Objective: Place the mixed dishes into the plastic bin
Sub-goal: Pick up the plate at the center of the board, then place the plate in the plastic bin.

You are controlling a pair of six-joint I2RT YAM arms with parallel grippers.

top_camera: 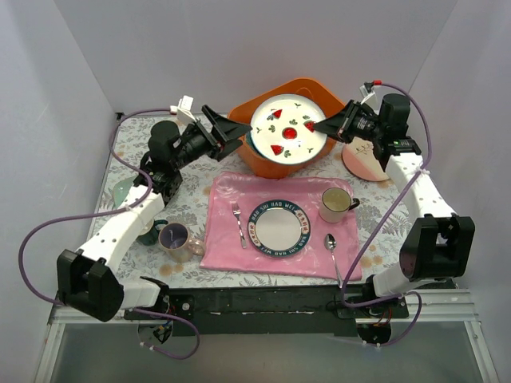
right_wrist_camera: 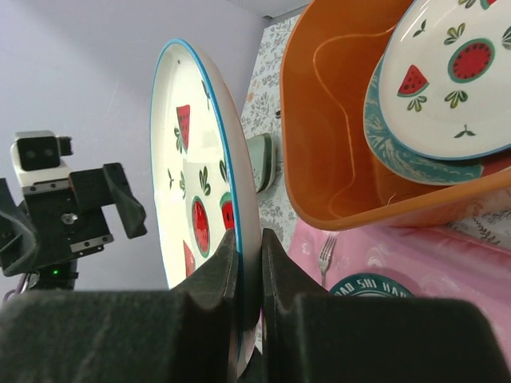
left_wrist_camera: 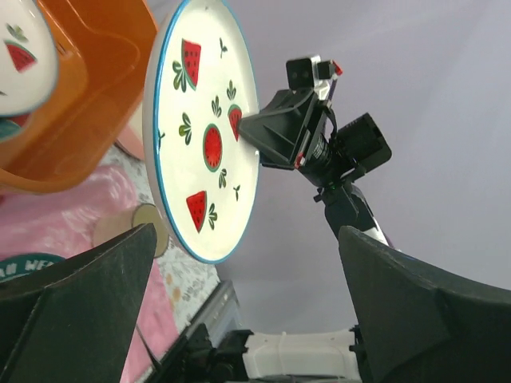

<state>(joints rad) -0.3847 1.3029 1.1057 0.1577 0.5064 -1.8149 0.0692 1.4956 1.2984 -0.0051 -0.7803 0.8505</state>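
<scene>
So the watermelon plate is hanging right over the orange bin at 12 o'clock on the table, face up, and it covers most of the opening. The right gripper has it by the 3 o'clock rim. In the right wrist view both fingers are pinched tight on the blue edge. The left gripper sits at the plate's 9 o'clock side with its jaws spread wide, not touching anything as far as I can see.

The bin isn't bare inside. There's a second watermelon plate lying on a teal plate, both leaning toward one wall.

Stuff around it:
- pink placemat just below the bin at 6 o'clock, with the lettered-rim plate, fork, spoon and cream mug on it
- pinkish plate at 3 o'clock, partly under the right arm
- mint plate at 9 o'clock, mostly hidden by the left arm
- dark green mug and lavender-lined mug side by side at 8 o'clock, just off the placemat
</scene>
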